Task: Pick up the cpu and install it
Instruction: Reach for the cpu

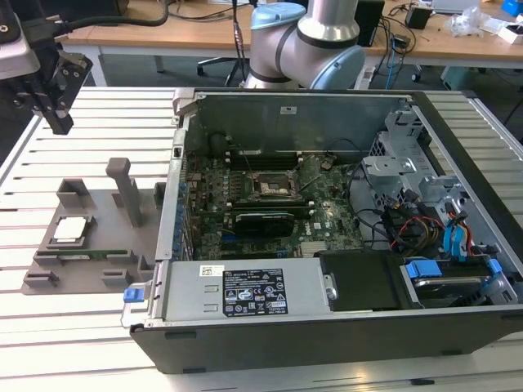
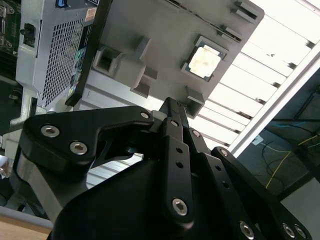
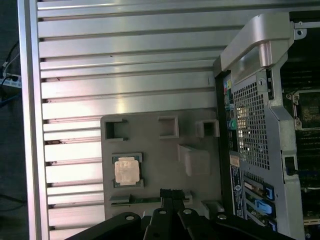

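Note:
The cpu [image 1: 69, 230] is a small square chip with a silver top, lying flat in a recess of the grey fixture plate [image 1: 98, 216] on the slatted table. Both wrist views show the cpu [image 2: 205, 62] [image 3: 126, 171] seated in its pocket. My black gripper [image 1: 59, 121] hangs well above the table toward the exterior view's left, beyond the fixture and apart from the chip. Its fingers [image 2: 172, 112] are pressed together with nothing between them, and the fingertips [image 3: 171, 194] point over the fixture's edge. The motherboard socket [image 1: 274, 186] sits inside the open computer case [image 1: 287, 313].
A green memory stick [image 1: 88, 255] lies in a slot on the fixture, beside an upright grey post [image 1: 127, 192]. The case's metal wall [image 1: 167, 220] stands right against the fixture. Cables and drive bays [image 1: 425, 220] crowd the case's other end. The arm's base [image 1: 306, 45] rises behind the case.

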Controlling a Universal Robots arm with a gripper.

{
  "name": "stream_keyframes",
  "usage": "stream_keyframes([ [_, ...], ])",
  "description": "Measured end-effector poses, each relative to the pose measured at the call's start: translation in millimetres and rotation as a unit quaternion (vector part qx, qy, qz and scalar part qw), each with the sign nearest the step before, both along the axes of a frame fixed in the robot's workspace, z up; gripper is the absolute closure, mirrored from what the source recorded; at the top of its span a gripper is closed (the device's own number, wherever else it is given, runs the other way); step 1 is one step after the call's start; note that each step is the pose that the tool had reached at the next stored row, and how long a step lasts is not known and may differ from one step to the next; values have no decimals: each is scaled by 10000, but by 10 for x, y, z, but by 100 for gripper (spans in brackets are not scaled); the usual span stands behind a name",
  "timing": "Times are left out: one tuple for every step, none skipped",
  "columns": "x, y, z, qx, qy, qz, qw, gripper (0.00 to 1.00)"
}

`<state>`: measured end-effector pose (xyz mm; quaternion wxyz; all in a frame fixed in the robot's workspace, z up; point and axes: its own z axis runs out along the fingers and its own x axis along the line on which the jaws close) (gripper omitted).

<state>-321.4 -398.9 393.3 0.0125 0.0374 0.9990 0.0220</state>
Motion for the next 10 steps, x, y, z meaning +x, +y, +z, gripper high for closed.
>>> stream_keyframes([
  [-12, 0, 0, 0, 0, 0, 10000, 89],
  [-20, 0, 0, 0, 0, 0, 10000, 89],
  [-32, 0, 0, 0, 0, 0, 10000, 89],
  [-38, 0, 0, 0, 0, 0, 10000, 89],
  [-46, 0, 0, 0, 0, 0, 10000, 89],
  [-58, 0, 0, 0, 0, 0, 10000, 89],
  [-66, 0, 0, 0, 0, 0, 10000, 89],
  [-73, 0, 0, 0, 0, 0, 10000, 89],
  [-84, 0, 0, 0, 0, 0, 10000, 89],
  [-91, 0, 0, 0, 0, 0, 10000, 89],
])
